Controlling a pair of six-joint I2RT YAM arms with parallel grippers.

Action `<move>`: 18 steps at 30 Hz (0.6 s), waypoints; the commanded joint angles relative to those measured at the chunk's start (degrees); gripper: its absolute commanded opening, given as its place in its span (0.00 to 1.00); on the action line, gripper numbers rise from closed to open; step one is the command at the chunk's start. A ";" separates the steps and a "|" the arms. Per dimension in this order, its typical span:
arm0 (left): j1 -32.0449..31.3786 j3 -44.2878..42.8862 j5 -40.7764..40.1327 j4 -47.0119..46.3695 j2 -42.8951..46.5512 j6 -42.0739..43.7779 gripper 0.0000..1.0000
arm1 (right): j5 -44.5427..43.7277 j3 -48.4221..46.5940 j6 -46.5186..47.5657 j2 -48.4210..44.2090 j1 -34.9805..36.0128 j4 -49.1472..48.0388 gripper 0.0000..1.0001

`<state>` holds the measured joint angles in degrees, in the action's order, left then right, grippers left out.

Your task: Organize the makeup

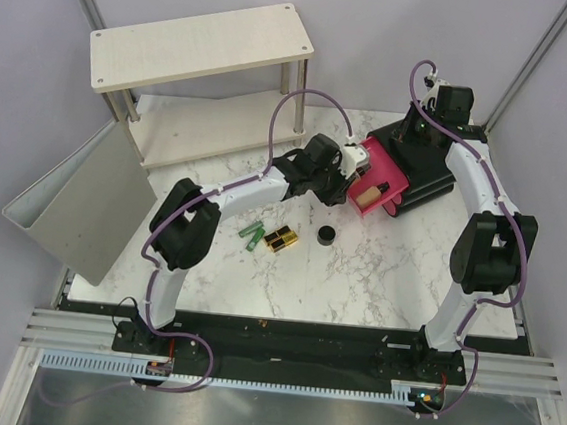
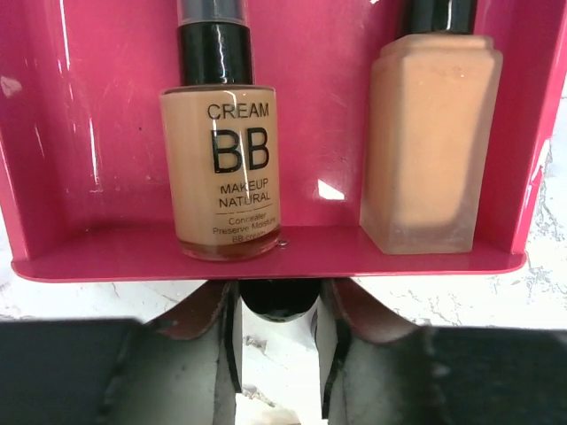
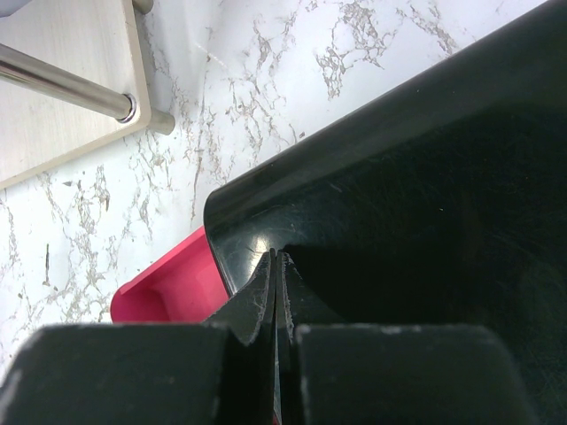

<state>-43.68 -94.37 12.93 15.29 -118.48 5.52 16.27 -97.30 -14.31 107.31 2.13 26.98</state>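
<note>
The pink drawer (image 1: 395, 180) stands pulled out of the black box (image 1: 437, 182). Two beige black-capped bottles lie in it: a round BB cream one (image 2: 221, 168) and a square one (image 2: 430, 142). My left gripper (image 1: 357, 162) is at the drawer's front (image 2: 266, 257), jaws (image 2: 277, 297) closed on the black drawer knob (image 2: 277, 301). My right gripper (image 1: 419, 132) is shut and empty, tips (image 3: 277, 257) pressed on the box top (image 3: 425, 177). On the table lie two green tubes (image 1: 251, 235), the black-and-gold case (image 1: 281, 239) and the round black jar (image 1: 327, 236).
A pale wooden shelf (image 1: 199, 44) on metal legs stands at the back left; one leg (image 3: 62, 84) shows in the right wrist view. A grey panel (image 1: 83, 203) leans at the left edge. The drawer's corner (image 3: 168, 292) shows beside the box.
</note>
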 commanded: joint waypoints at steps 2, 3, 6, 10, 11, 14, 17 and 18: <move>-0.18 -4.60 0.17 -4.39 -0.36 -0.95 0.02 | -1.95 3.17 1.12 3.00 0.07 11.16 0.00; -0.18 -4.68 -0.18 -4.48 -0.27 -1.12 0.02 | -2.03 3.25 1.12 3.00 0.07 11.25 0.00; -0.26 -5.91 -0.71 -4.57 0.35 -1.12 0.02 | -1.95 3.17 1.03 3.08 0.07 11.25 0.00; -0.18 -8.20 -1.50 -4.65 0.88 -1.04 0.02 | -1.86 3.17 1.03 3.26 0.07 11.25 0.00; -0.18 -8.72 -1.85 -4.65 1.05 -1.12 0.02 | -1.77 3.08 1.12 3.35 0.15 11.25 0.00; -0.26 -10.74 -1.94 -5.00 0.97 -1.21 0.02 | -1.68 3.17 1.03 3.43 0.07 11.25 0.00; -0.44 -12.76 -1.33 -5.62 0.18 -1.82 0.02 | -1.60 3.16 1.03 3.52 0.15 11.25 0.00; -0.44 -14.08 -1.59 -5.71 -0.70 -2.18 0.02 | -1.51 3.08 1.03 3.61 0.07 11.16 0.00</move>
<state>-43.86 -102.30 11.86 17.08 -118.61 5.39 16.34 -97.30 -14.33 107.31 2.13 26.79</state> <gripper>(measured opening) 0.395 0.006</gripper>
